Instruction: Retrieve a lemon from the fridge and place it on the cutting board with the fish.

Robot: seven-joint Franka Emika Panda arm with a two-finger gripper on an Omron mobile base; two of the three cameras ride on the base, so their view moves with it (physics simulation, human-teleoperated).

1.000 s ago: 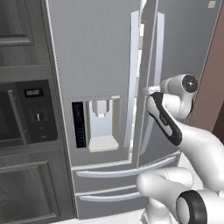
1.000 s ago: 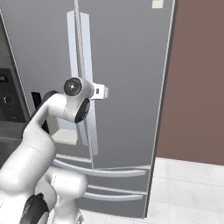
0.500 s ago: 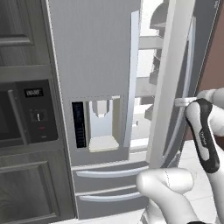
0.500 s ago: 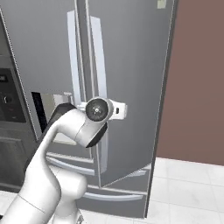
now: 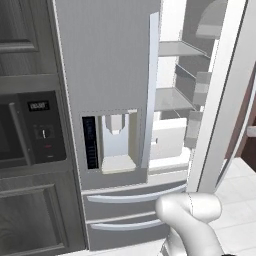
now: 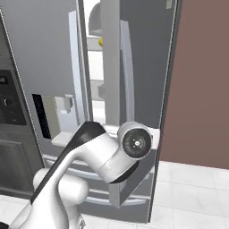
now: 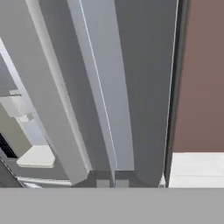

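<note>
One fridge [image 5: 110, 75] door swung partly open; white shelves exposed. Gripper [image 7: 109, 183] seen closed at door handle [image 7: 105, 109], handle held between fingers. Lemon [image 6: 100, 41] glimpsed on upper shelf. Risk: door left too narrow, arm blocked on reach-in.

- Left base view looks forward from behind-left at the tall grey French-door fridge [image 5: 107, 75].
- Right base view faces that fridge [image 6: 143, 67] from behind-right.
- Hand view sits close against its door [image 7: 144, 87].
</note>
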